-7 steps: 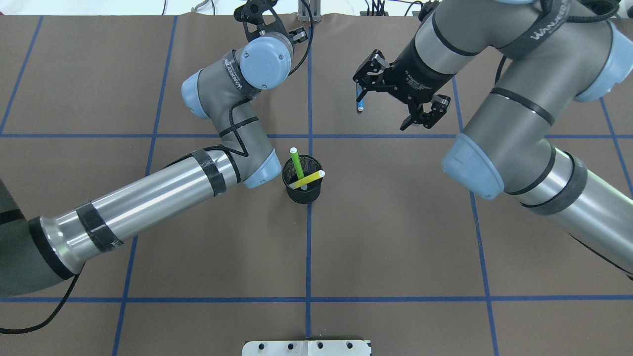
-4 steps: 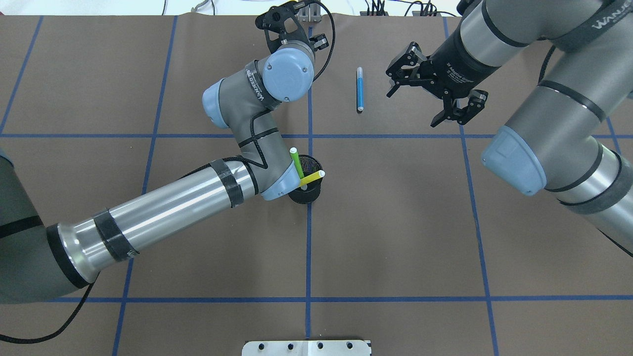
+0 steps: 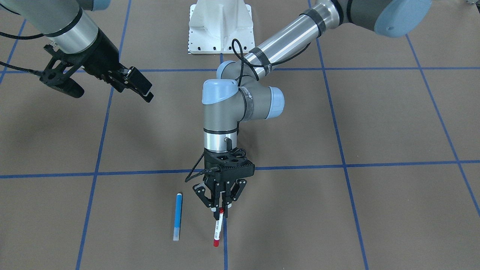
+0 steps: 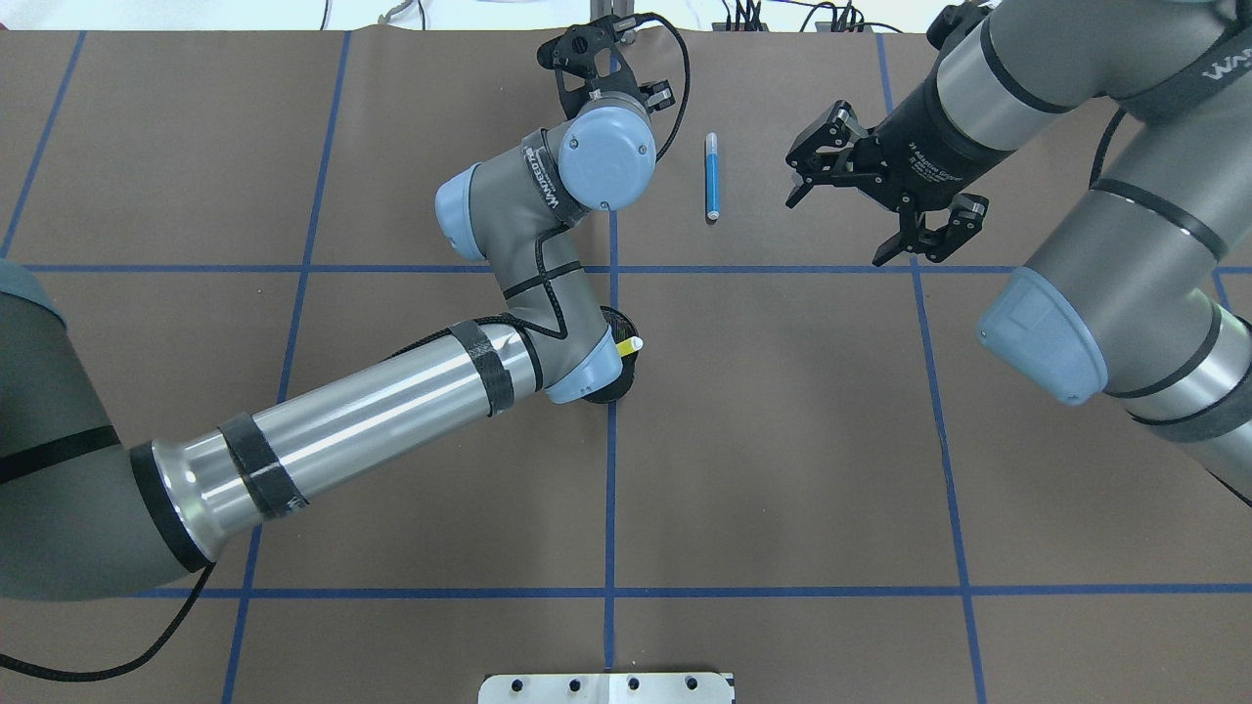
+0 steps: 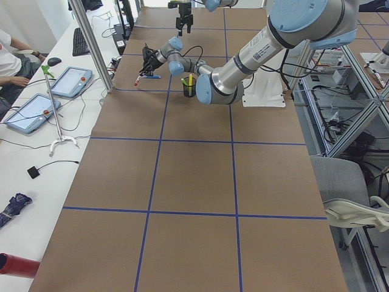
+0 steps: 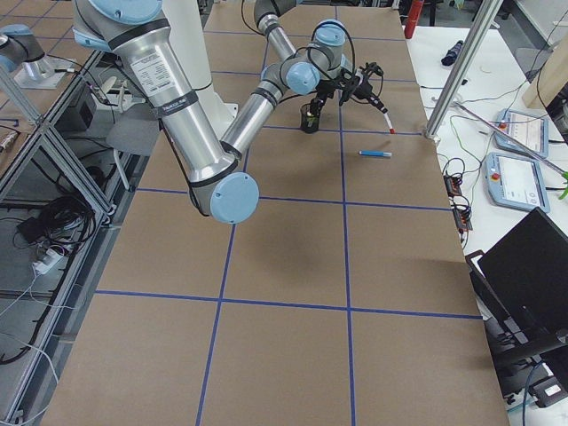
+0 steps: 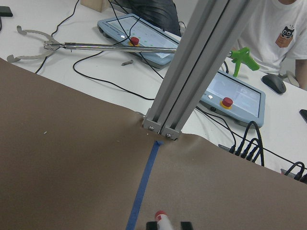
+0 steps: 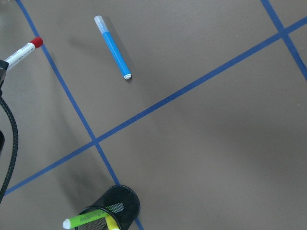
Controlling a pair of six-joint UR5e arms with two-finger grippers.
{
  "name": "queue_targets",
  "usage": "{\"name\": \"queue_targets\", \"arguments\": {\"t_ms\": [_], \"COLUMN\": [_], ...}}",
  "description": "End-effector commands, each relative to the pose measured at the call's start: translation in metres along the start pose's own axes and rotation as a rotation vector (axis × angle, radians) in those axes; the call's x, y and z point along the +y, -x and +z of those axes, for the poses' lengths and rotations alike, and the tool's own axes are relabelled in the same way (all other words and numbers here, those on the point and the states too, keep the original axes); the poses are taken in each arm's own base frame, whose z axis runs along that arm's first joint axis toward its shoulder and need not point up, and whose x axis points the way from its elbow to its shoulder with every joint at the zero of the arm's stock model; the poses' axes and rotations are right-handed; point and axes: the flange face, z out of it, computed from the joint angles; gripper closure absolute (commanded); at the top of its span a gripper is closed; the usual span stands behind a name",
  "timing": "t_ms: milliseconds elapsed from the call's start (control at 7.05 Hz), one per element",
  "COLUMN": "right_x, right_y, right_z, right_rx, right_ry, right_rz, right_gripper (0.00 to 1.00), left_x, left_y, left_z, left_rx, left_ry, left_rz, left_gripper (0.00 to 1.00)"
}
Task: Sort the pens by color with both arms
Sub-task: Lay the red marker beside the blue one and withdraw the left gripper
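We see the white pen with red cap and end (image 3: 217, 229) pinched at its upper end between the narrowed fingers of the left gripper (image 3: 221, 209). It slants down toward the brown mat (image 3: 337, 225), but we cannot tell whether its tip touches. The blue pen (image 3: 178, 216) lies flat just beside it. The light green pen (image 8: 86, 220) and the yellow pen (image 4: 631, 345) stand in the black mesh cup (image 8: 123, 203). The right gripper (image 4: 837, 227) hovers near the blue pen, spread wide and holding nothing.
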Motion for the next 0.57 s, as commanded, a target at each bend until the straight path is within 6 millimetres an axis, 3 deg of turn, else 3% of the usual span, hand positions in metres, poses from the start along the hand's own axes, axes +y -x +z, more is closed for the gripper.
{"name": "queue_targets", "arguments": {"t_ms": [0,142,284,425], "right_x": [0.0022,0.0021,0.0037,0.0042], "right_y": [0.0001,0.0007,0.0003,0.001], "right_z": [0.0018,0.002,0.0066,0.0074], "right_rx": [0.002,0.002,0.008,0.009], "right_ry": [0.004,0.004,0.008,0.01], "right_rz": [-0.001,-0.001,-0.002,-0.003], "right_gripper": [0.01,0.01,0.01,0.01], "left_x": [0.0114,0.0158,0.0162,0.0133], "left_y": [-0.0021,-0.0032,-0.0029,-0.0032], "left_z": [0.0007,-0.0007,-0.0017,-0.0033], "left_rx": [-0.004,-0.001,0.001,0.007], "left_ry": [0.01,0.02,0.028,0.031], "left_rz": [0.01,0.017,0.047,0.082], "left_gripper": [0.89,0.41,0.0,0.0]}}
